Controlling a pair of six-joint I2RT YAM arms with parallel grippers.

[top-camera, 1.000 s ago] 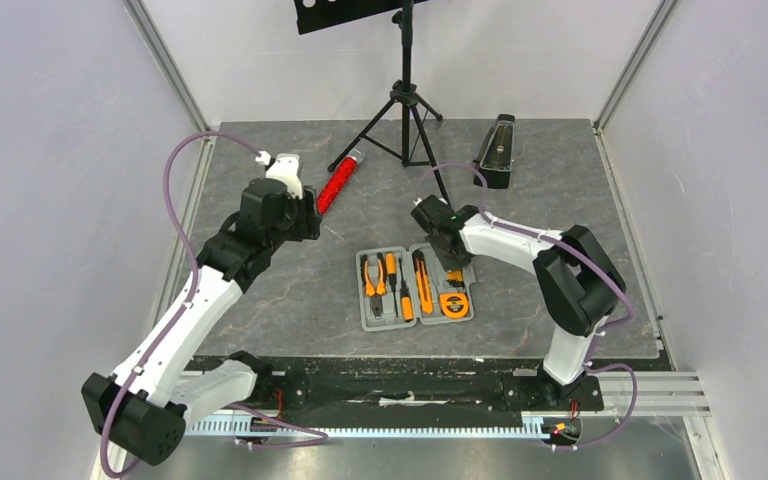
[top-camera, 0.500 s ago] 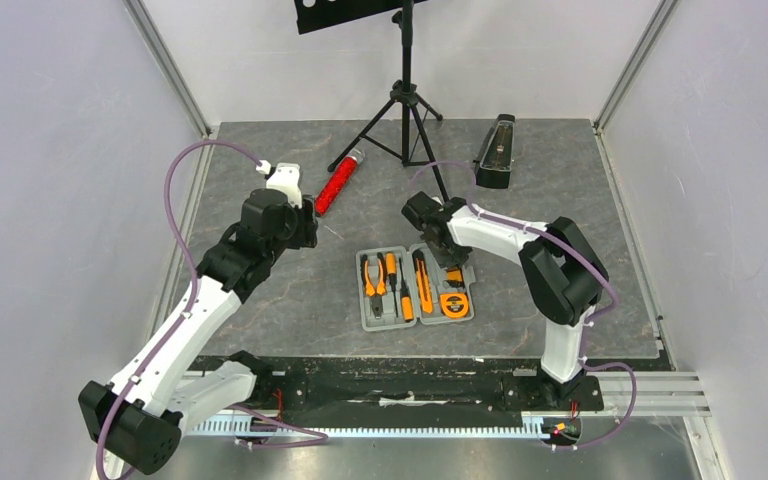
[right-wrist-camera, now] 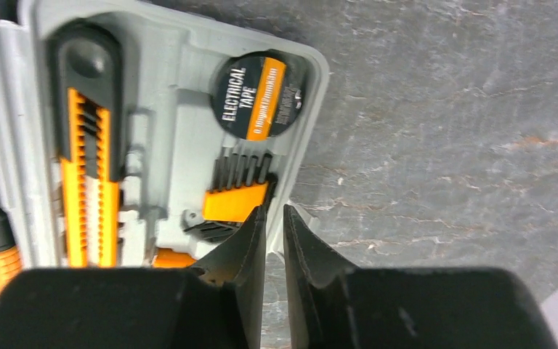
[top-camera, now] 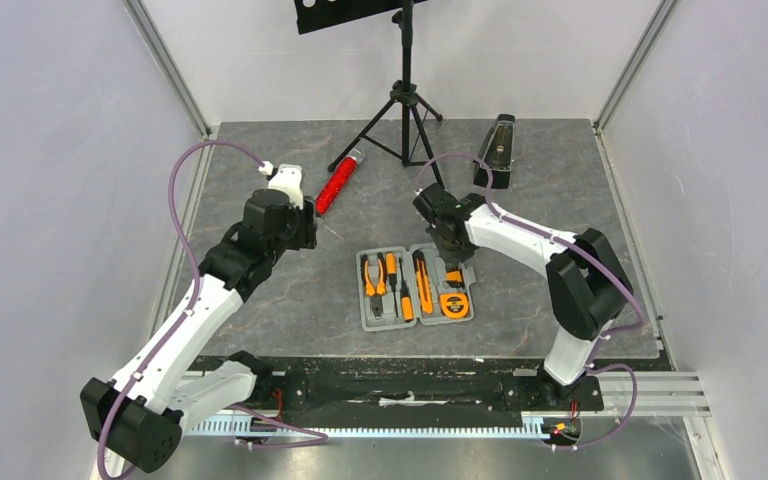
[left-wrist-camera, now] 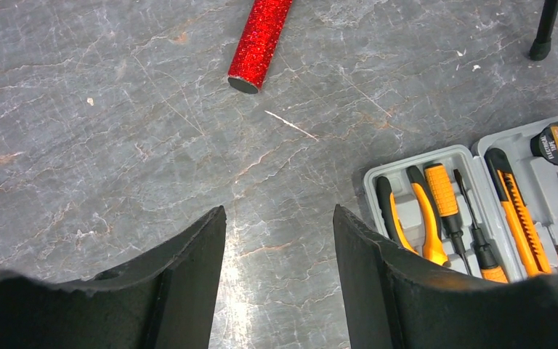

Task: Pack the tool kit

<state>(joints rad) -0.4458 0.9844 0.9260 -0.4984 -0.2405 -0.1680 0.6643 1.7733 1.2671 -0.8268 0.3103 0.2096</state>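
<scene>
The tool kit (right-wrist-camera: 167,123) lies directly beneath my right end effector (right-wrist-camera: 275,211), narrowly parted and empty; my left end effector (left-wrist-camera: 280,218), wide, sits well apart

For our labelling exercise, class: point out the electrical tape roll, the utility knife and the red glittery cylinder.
electrical tape roll (right-wrist-camera: 264,98), right wrist view, orange label.
utility knife (right-wrist-camera: 87,167), right wrist view, orange ribbed body.
red glittery cylinder (left-wrist-camera: 263,36), left wrist view, mid-length of its side.

Overhead and both close wrist views share the case (right-wrist-camera: 174,131).
</scene>
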